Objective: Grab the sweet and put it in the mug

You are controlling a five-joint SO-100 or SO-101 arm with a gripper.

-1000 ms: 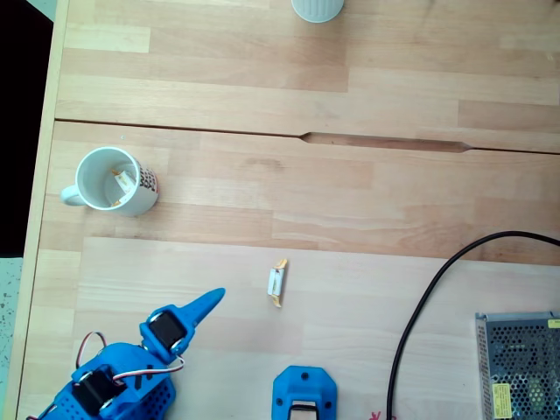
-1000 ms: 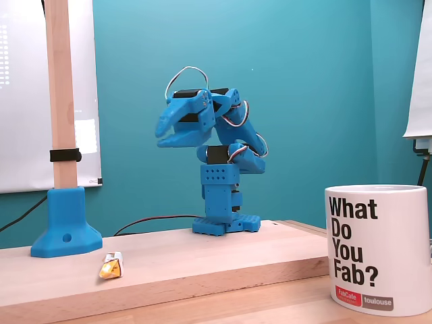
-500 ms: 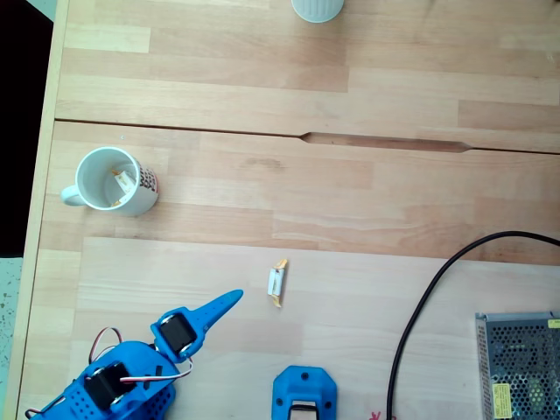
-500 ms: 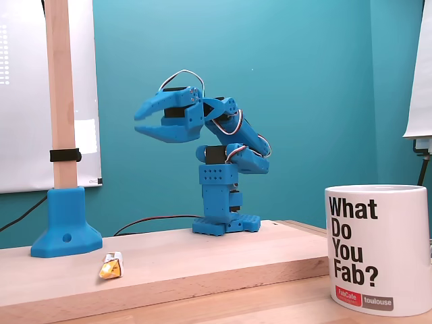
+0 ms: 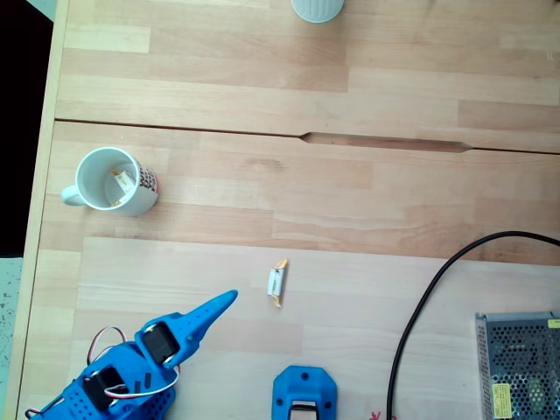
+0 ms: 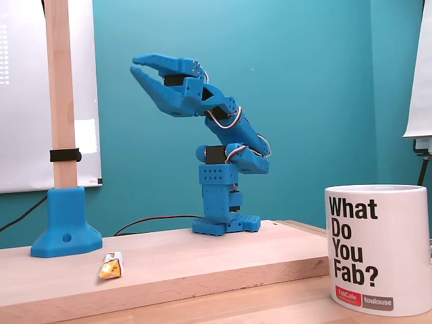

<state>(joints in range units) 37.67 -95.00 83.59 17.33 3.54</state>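
Raised higher than half a second before, the empty gripper (image 6: 137, 66) was held slightly open, with the sweet (image 6: 111, 265) left lying well below it.

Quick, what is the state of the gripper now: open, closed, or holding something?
Gripper: open, fingers apart, holding nothing, raised high above the table. The sweet lies free on the wood.

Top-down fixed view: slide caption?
Blue gripper open near the sweet on the table; mug already holds one candy.
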